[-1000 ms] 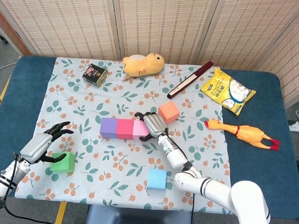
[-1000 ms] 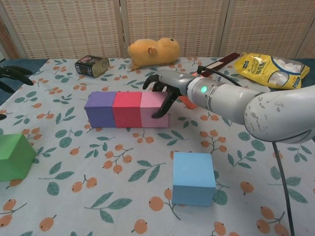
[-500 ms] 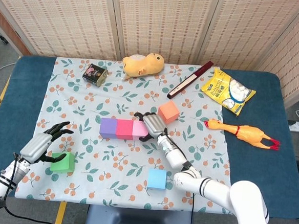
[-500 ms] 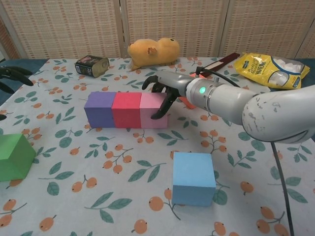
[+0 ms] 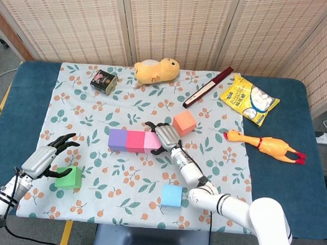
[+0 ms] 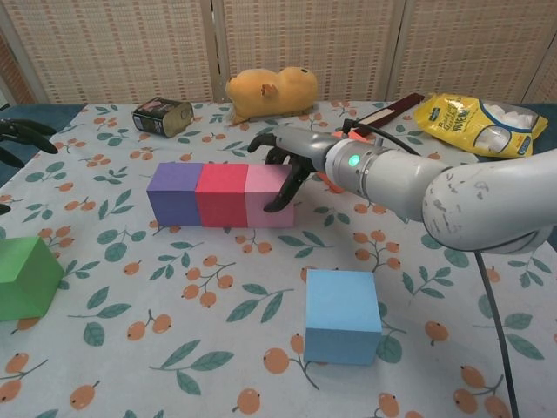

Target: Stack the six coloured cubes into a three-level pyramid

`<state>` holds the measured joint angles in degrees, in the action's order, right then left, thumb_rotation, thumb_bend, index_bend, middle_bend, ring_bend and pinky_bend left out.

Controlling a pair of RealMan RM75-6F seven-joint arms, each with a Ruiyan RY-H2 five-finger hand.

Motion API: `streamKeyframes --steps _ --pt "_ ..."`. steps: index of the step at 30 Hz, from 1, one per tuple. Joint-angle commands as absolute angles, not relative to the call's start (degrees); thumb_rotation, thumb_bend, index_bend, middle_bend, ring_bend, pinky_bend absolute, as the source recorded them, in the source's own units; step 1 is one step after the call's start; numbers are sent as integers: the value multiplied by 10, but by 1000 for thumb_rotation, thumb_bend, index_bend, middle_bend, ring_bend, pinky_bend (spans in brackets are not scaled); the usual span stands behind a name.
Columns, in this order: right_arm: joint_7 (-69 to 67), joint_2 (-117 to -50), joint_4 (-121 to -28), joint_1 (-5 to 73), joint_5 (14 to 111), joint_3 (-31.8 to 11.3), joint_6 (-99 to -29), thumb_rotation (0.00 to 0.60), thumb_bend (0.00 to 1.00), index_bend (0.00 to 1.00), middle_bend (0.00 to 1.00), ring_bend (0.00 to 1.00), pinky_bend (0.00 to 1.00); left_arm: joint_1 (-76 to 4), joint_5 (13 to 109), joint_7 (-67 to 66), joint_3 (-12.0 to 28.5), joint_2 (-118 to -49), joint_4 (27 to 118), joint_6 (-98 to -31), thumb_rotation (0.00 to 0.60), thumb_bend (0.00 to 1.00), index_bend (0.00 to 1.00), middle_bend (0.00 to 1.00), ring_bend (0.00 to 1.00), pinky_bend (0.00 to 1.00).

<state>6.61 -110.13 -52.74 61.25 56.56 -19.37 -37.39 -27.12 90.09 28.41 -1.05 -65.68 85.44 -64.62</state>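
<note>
Three cubes stand in a touching row on the floral cloth: purple, red and pink. My right hand presses its spread fingers against the right end of the pink cube, holding nothing. The orange cube sits just behind that hand. Nearer the front edge the blue cube stands alone. At the front left is the green cube, and my left hand hovers over its left side, empty with fingers apart. Only that hand's fingertips show in the chest view.
Along the back lie a tin can, a yellow plush toy, a dark red stick and a yellow snack bag. A rubber chicken lies at the right, partly on the floral cloth.
My right hand has pushed the row of three cubes slightly to the left. The left hand and the other cubes have stayed where they were.
</note>
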Motion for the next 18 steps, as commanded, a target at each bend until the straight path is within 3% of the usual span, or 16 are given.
streamKeyframes --steps 1,11,18 --pt "65 -1100 -529 612 566 -194 -373 600 84 23 296 172 169 -271 901 285 -11 -657 854 -646 600 312 194 0 42 183" --pt "64 -1088 -550 606 566 -193 -374 600 84 0 118 78 121 -272 900 280 -11 -656 856 -645 600 312 184 0 36 183" --pt "70 -1006 -675 572 583 -199 -428 600 84 0 20 0 49 -273 887 259 -10 -650 854 -633 600 311 188 0 32 173"
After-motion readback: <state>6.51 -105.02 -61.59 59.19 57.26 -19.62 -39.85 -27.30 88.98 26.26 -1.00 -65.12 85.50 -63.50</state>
